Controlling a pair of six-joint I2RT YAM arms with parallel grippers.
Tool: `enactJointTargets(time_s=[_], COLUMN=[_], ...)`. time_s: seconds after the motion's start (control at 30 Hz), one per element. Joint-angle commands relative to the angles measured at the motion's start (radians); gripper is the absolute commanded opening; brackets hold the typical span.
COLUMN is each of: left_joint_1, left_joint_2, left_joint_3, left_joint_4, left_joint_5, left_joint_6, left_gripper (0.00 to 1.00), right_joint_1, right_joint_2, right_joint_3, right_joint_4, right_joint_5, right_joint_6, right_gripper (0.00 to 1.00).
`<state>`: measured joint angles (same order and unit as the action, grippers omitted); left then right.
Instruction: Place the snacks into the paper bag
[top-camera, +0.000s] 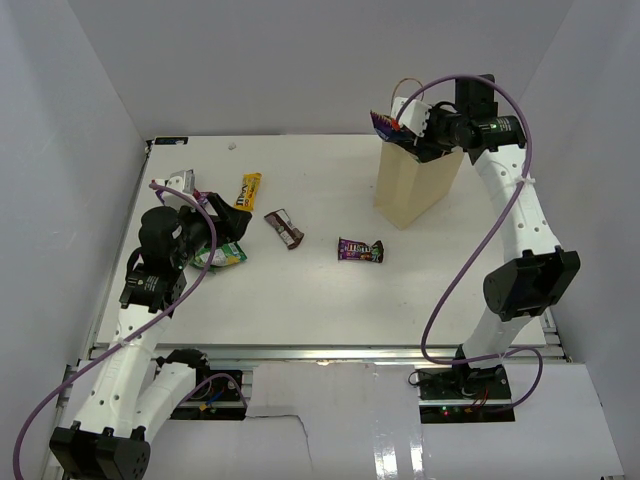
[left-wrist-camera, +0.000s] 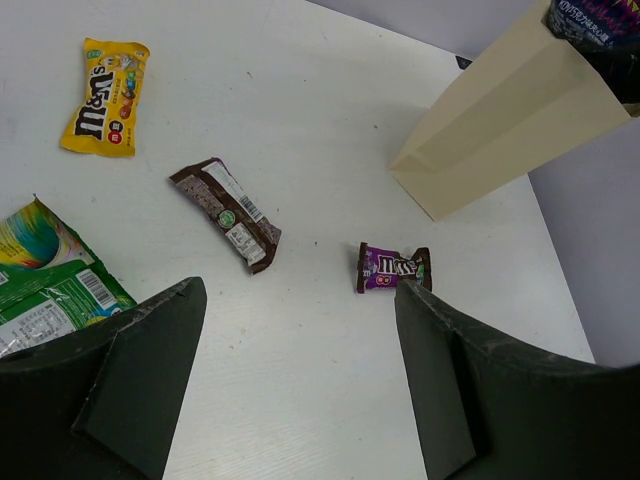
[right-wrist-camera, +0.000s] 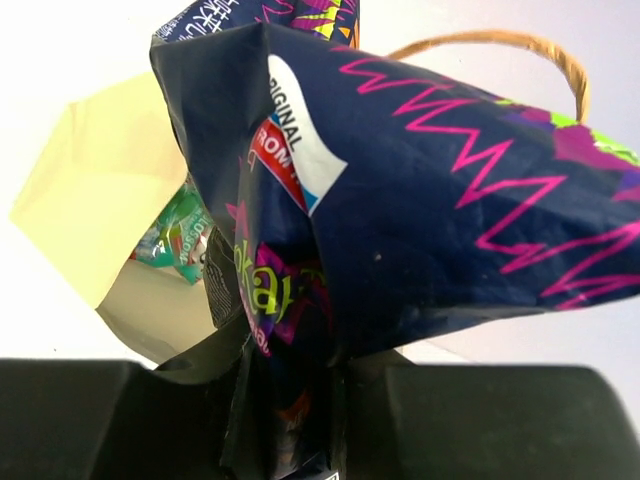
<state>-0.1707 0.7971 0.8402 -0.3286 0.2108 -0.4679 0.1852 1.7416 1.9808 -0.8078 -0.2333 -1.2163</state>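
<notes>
The tan paper bag (top-camera: 415, 185) stands upright at the far right of the table. My right gripper (top-camera: 402, 125) is over its mouth, shut on the large dark blue bag (top-camera: 383, 122). In the right wrist view the blue bag (right-wrist-camera: 420, 200) hangs from my gripper (right-wrist-camera: 300, 400) above the paper bag's opening (right-wrist-camera: 90, 190), with a teal candy bag (right-wrist-camera: 175, 235) inside. My left gripper (top-camera: 218, 228) is open and empty above the green-white pouch (top-camera: 222, 255). The yellow bar (top-camera: 248, 190), brown bar (top-camera: 284, 229) and a purple pack (top-camera: 360, 250) lie on the table.
A small packet (top-camera: 178, 183) lies at the far left behind my left arm. The left wrist view shows the yellow bar (left-wrist-camera: 105, 97), brown bar (left-wrist-camera: 228, 213), purple pack (left-wrist-camera: 392, 268), green pouch (left-wrist-camera: 50, 275) and paper bag (left-wrist-camera: 500, 120). White walls enclose the table.
</notes>
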Motion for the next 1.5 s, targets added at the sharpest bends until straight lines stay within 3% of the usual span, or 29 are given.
enactJointTargets(time_s=[0.0, 0.1, 0.13, 0.2, 0.4, 0.53, 0.63, 0.67, 0.73, 0.77, 0.83, 0.9, 0.97, 1.0, 1.07, 1.1, 1.23, 1.4, 1.47], left_joint_1=[0.000, 0.000, 0.000, 0.000, 0.000, 0.002, 0.000, 0.002, 0.002, 0.000, 0.002, 0.002, 0.002, 0.002, 0.003, 0.002, 0.003, 0.002, 0.004], left_joint_2=[-0.016, -0.019, -0.019, -0.016, -0.009, -0.003, 0.004, 0.007, 0.017, 0.033, 0.050, 0.074, 0.094, 0.097, 0.099, 0.094, 0.083, 0.148, 0.183], left_joint_3=[-0.010, -0.010, -0.010, -0.009, -0.007, -0.009, -0.009, -0.010, -0.010, -0.009, -0.004, -0.003, -0.006, -0.007, -0.026, -0.033, -0.076, -0.076, -0.058], left_joint_4=[0.011, 0.010, 0.010, 0.008, 0.010, 0.010, 0.007, 0.000, -0.012, -0.036, -0.064, -0.108, -0.156, -0.171, -0.205, -0.211, -0.230, -0.305, -0.360], left_joint_5=[0.012, 0.010, 0.010, 0.010, 0.013, 0.013, 0.009, -0.002, -0.025, -0.039, -0.083, -0.126, -0.148, -0.168, -0.180, -0.189, -0.195, -0.333, -0.388], left_joint_6=[0.005, 0.006, 0.006, 0.008, 0.008, 0.005, 0.002, -0.001, -0.023, -0.034, -0.067, -0.100, -0.155, -0.172, -0.216, -0.228, -0.291, -0.397, -0.504], left_gripper=[0.87, 0.87, 0.87, 0.87, 0.86, 0.87, 0.87, 0.87, 0.87, 0.88, 0.88, 0.89, 0.89, 0.89, 0.89, 0.89, 0.89, 0.90, 0.90], right_joint_1=[-0.001, -0.001, -0.001, -0.003, -0.026, -0.035, -0.044, -0.044, -0.009, 0.025, 0.146, 0.267, 0.321, 0.356, 0.382, 0.396, 0.404, 0.402, 0.404], right_joint_2=[-0.030, -0.014, -0.011, -0.010, -0.016, -0.028, -0.092, -0.105, -0.119, -0.122, -0.122, -0.117, -0.110, -0.087, -0.077, -0.076, -0.060, 0.024, 0.042], right_joint_3=[0.032, 0.039, 0.039, 0.039, 0.058, 0.078, 0.060, 0.043, 0.023, -0.005, -0.165, -0.384, -0.523, -0.587, -0.634, -0.676, -0.749, -0.752, -0.767], right_joint_4=[0.141, 0.147, 0.153, 0.173, 0.220, 0.226, 0.172, 0.107, -0.125, -0.148, -0.140, -0.023, 0.140, 0.150, 0.203, 0.229, 0.369, 0.427, 0.462], right_joint_5=[0.046, 0.064, 0.069, 0.080, 0.049, -0.009, -0.238, -0.465, -0.663, -0.702, -0.657, -0.461, -0.221, -0.189, -0.117, -0.100, 0.055, 0.152, 0.150], right_joint_6=[-0.029, 0.024, 0.040, 0.070, 0.221, 0.293, 0.362, 0.283, 0.187, 0.189, 0.358, 0.600, 0.730, 0.741, 0.727, 0.669, 0.488, 0.319, 0.301], right_gripper=[0.12, 0.24, 0.39, 0.54, 0.77, 0.77, 0.78, 0.79, 0.78, 0.76, 0.65, 0.55, 0.60, 0.74, 0.90, 0.91, 0.90, 0.91, 0.92])
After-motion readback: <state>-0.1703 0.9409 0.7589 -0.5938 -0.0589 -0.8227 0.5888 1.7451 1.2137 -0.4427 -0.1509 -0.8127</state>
